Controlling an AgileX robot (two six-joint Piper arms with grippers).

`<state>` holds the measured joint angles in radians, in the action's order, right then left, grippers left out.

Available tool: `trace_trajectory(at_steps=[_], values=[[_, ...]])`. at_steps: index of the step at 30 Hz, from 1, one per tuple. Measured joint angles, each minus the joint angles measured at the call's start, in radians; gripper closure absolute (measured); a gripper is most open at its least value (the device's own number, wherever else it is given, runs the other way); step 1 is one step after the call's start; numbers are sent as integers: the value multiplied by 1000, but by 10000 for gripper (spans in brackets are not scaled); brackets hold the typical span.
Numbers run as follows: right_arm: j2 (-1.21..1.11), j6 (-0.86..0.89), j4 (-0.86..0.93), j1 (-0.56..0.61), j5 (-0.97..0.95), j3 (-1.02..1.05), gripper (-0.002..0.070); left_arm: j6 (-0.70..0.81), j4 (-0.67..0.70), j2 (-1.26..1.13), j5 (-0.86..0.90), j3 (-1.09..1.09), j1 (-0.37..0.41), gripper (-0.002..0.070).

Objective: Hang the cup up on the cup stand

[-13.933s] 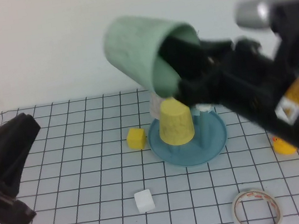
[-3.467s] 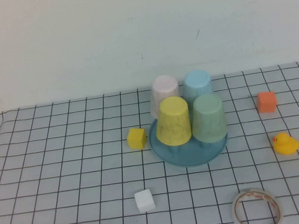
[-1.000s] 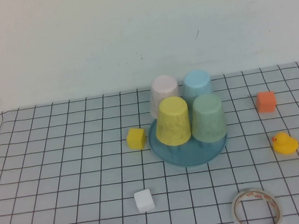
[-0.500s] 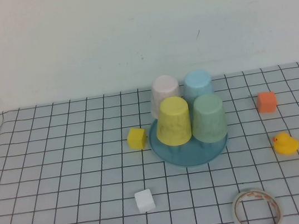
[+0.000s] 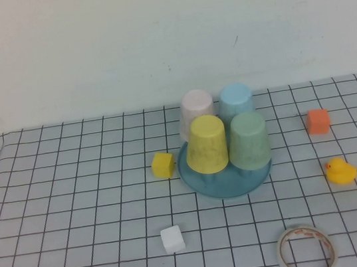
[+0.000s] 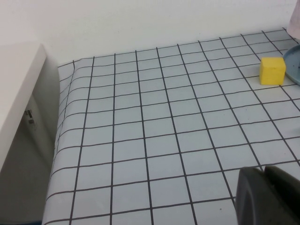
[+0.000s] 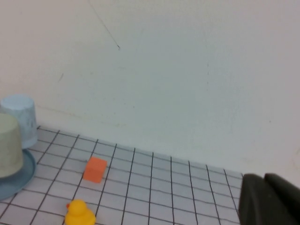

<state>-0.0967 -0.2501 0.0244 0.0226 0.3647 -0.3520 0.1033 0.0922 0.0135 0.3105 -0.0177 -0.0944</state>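
The sage-green cup (image 5: pixel 248 139) sits upside down on the front right of the teal-blue cup stand (image 5: pixel 226 185); the pegs are hidden under the cups. It also shows at the edge of the right wrist view (image 7: pixel 9 145). Neither arm shows in the high view. My left gripper (image 6: pixel 264 169) is shut and empty, low over the table, well to the left of the stand's rim (image 6: pixel 295 65). My right gripper (image 7: pixel 264 177) is shut and empty, away to the right of the stand (image 7: pixel 26 176).
A yellow cup (image 5: pixel 206 144), a light blue cup (image 5: pixel 236 102) and a pale pink cup (image 5: pixel 196 109) also sit on the stand. Around it lie a yellow cube (image 5: pixel 162 165), white cube (image 5: pixel 172 239), orange cube (image 5: pixel 318 121), yellow duck (image 5: pixel 340 171) and tape roll (image 5: pixel 306 249).
Long ago my right gripper held the green cup above the stand; now the cup rests on the stand and both arms are out of the high view. Nothing on the table moved in the last second.
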Motion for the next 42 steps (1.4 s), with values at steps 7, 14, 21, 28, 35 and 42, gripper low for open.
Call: trace_trajectory(at_steps=[7,14,21,28,35,42], values=[[105,71,8,19,-233,322,678,0,0,0,0,0,0,675],[108,143,15,20,-99,380,678,0,0,0,0,0,0,675],[108,250,38,20,-23,372,678,0,0,0,2,0,0,676],[108,280,46,20,-16,371,678,0,0,0,2,0,0,676],[108,283,47,20,-16,371,678,0,0,0,2,0,0,676],[108,285,47,20,-16,371,678,-2,0,0,2,0,0,676]])
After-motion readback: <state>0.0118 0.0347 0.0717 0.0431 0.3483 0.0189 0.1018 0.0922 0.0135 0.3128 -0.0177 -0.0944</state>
